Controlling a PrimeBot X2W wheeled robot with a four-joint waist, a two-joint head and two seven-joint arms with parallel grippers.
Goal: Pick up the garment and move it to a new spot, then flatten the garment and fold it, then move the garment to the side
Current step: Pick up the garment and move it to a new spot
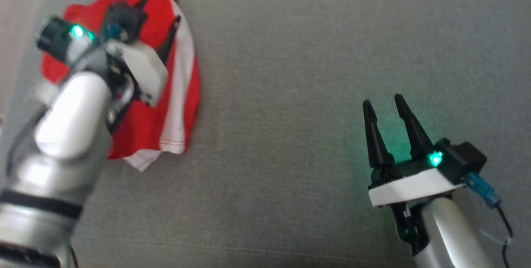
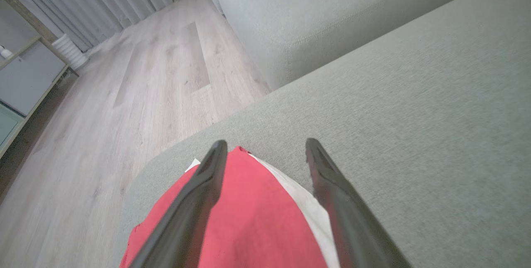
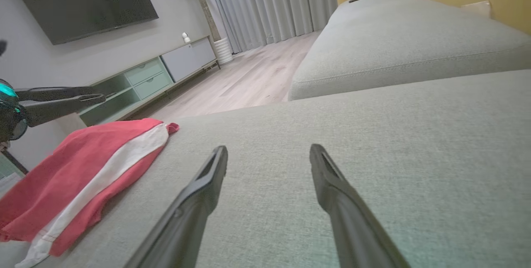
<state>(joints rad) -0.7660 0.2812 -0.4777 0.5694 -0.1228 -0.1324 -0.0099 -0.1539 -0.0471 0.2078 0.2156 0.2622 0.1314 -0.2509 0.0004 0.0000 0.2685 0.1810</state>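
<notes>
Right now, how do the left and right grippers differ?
The left gripper hangs above the red-and-white garment; the right gripper sits over bare grey cushion, apart from it. The left gripper looks blurred in the head view, the right gripper sharp. Both stand open, holding nothing.

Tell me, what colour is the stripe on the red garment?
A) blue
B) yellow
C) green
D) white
D: the red garment lying on the grey sofa cushion has a white stripe running along it.
</notes>
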